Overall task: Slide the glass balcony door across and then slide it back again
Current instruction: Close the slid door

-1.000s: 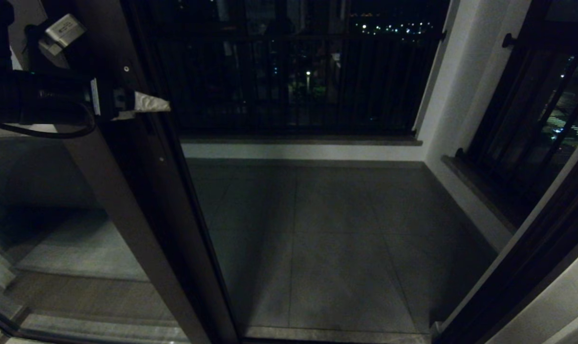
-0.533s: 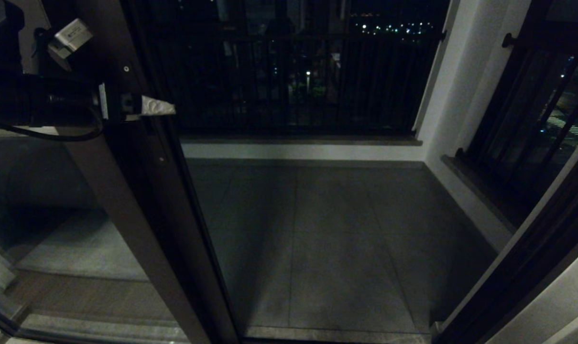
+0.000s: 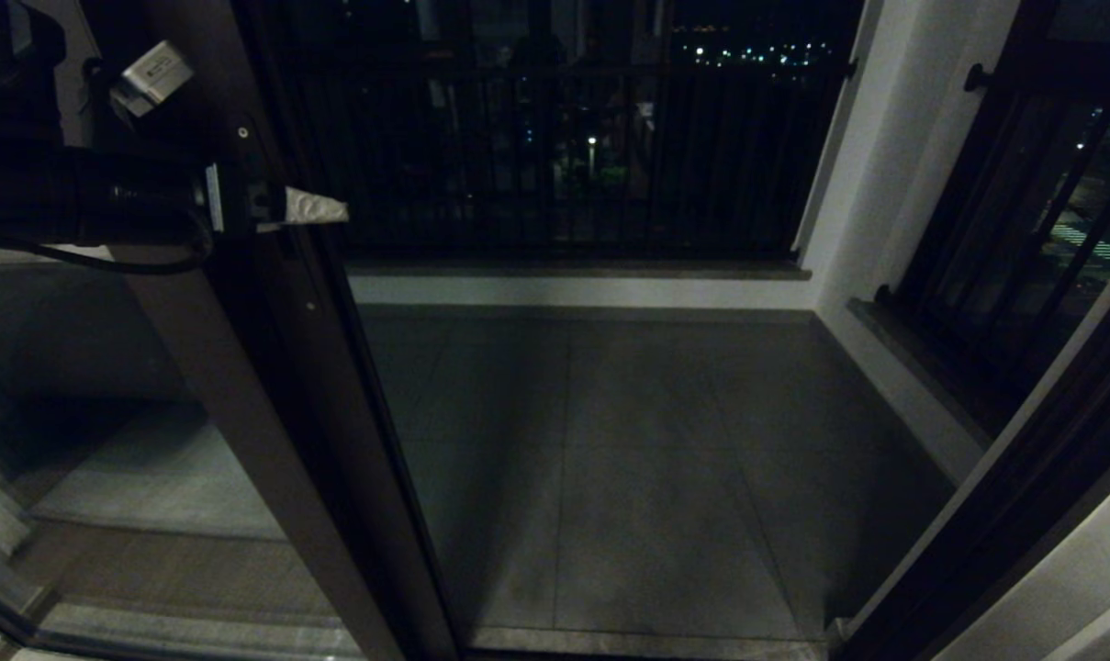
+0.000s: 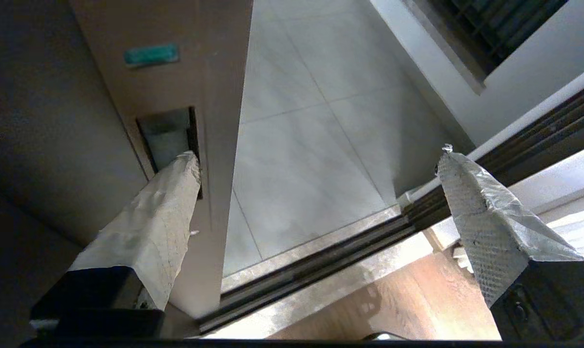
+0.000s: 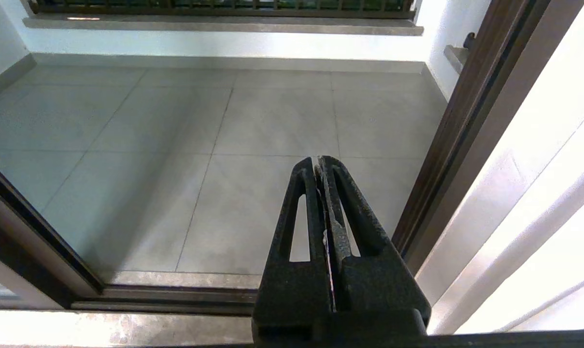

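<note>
The glass balcony door (image 3: 270,386) stands at the left, its brown stile (image 4: 209,72) leaning across the head view, with the doorway beside it wide open. My left gripper (image 3: 290,213) is open at the stile, high up. One taped finger (image 4: 176,193) has its tip in the recessed handle slot (image 4: 163,133). The other finger (image 4: 470,203) hangs free in the opening. My right gripper (image 5: 320,159) is shut on nothing, held low before the doorway and out of the head view.
The dark floor track (image 5: 176,295) runs across the threshold. A brown door jamb (image 3: 1023,477) bounds the opening on the right. Beyond lie the tiled balcony floor (image 3: 628,459), a dark railing (image 3: 564,138) and a white corner wall (image 3: 848,184).
My left gripper has shifted a little to the right along the stile. The door's stile shows no clear movement. The right arm is not shown earlier.
</note>
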Robot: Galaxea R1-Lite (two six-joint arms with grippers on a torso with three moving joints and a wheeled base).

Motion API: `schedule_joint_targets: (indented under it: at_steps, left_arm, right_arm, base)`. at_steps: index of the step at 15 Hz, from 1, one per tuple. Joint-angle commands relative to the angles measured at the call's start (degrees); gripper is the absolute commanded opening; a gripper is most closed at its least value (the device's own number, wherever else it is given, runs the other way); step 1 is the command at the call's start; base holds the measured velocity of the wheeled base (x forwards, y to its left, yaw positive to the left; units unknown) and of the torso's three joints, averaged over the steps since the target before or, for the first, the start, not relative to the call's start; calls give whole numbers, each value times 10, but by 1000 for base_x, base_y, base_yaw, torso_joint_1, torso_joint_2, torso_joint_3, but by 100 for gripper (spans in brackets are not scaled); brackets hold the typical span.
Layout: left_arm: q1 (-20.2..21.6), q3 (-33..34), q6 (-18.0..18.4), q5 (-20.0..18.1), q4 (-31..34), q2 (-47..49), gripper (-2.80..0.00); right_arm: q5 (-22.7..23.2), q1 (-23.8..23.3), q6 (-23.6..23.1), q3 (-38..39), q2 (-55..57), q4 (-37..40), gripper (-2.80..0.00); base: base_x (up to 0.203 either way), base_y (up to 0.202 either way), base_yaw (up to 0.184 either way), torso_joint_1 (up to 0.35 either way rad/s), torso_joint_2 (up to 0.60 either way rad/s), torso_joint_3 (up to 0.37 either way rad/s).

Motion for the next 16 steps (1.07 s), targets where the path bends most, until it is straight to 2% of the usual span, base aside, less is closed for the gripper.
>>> schedule_joint_targets:
  at_steps: [1, 16]
  left_arm:
    - [-3, -1, 0, 4, 0, 3, 0]
    - [-33, -6, 0, 12, 0, 7, 0]
  right_arm:
    - [0, 0, -1, 0, 1, 0, -280]
    - [1, 0, -1, 0, 1, 0, -280]
  base:
    - [0, 0, 0, 0, 0, 0]
    - [0, 0, 0, 0, 0, 0]
